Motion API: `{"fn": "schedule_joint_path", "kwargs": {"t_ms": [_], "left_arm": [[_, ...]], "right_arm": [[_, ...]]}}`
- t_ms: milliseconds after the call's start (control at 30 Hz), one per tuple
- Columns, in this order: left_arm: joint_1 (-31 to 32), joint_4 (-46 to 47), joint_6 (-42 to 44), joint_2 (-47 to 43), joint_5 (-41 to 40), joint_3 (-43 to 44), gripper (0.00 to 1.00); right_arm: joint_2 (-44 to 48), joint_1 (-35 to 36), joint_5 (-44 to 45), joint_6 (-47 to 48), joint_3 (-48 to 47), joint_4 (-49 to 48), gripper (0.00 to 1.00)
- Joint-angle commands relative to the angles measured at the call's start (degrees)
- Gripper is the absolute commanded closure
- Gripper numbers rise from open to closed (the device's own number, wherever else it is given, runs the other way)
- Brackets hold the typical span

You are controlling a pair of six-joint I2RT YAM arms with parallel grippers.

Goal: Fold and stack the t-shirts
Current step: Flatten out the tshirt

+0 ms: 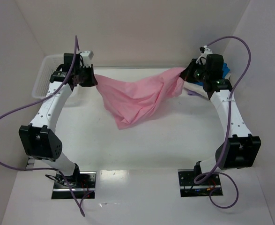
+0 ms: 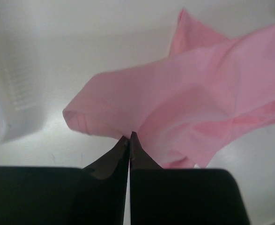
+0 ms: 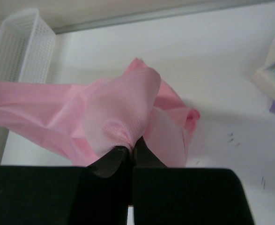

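Note:
The light pink t-shirt (image 1: 137, 96) hangs stretched between my two grippers above the table, sagging to a point in the middle. My left gripper (image 1: 94, 78) is shut on its left end, seen in the left wrist view (image 2: 129, 137) with the pink cloth (image 2: 198, 98) spreading to the right. My right gripper (image 1: 184, 74) is shut on its right end, seen in the right wrist view (image 3: 133, 146) pinching a bunched fold (image 3: 123, 108). The bright blue t-shirt (image 1: 227, 69) and a white t-shirt (image 1: 196, 88) lie behind my right arm, mostly hidden.
A white mesh basket (image 1: 46, 77) stands at the back left, and it also shows in the right wrist view (image 3: 22, 44). White walls enclose the table at the back and both sides. Purple cables loop from both arms.

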State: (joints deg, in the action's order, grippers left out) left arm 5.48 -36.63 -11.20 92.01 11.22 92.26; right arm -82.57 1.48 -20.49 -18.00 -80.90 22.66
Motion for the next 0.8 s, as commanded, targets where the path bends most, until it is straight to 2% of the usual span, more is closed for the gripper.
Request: {"fn": "schedule_joint_path", "kwargs": {"t_ms": [0, 67, 133, 167, 300, 433, 600, 767], "left_arm": [[-0.11, 2.09, -2.24, 1.93, 1.1, -7.34, 0.87], [-0.11, 2.09, -2.25, 2.46, 0.56, -7.88, 0.66], [-0.11, 2.6, -1.65, 2.47, 2.0, -7.88, 0.51], [-0.11, 2.61, -1.63, 2.47, 2.64, -7.88, 0.41], [0.41, 4.95, -1.63, 1.33, 10.97, -7.88, 0.27], [7.18, 5.51, -1.87, 1.56, 17.07, -9.08, 0.25], [15.55, 8.06, -5.25, 1.85, 15.88, -16.52, 0.25], [18.34, 10.44, -9.36, 2.5, 13.39, -23.59, 0.25]], "right_arm": [[2.42, -0.33, -0.87, 0.35, 5.21, -2.18, 1.0], [2.93, -0.33, -0.87, 0.33, 6.96, -2.18, 1.0], [2.95, -0.33, -0.87, 0.33, 8.11, -2.18, 1.0], [2.95, -0.33, -0.87, 0.33, 8.98, -2.18, 1.0], [3.47, -0.33, -0.87, 0.83, 10.24, -2.18, 1.0], [4.0, -0.33, -0.87, 0.86, 10.77, -2.18, 1.0], [3.48, -0.33, -0.87, 0.86, 10.77, -2.18, 1.0], [2.86, -0.33, -0.87, 0.86, 10.77, -2.18, 1.0]]}}
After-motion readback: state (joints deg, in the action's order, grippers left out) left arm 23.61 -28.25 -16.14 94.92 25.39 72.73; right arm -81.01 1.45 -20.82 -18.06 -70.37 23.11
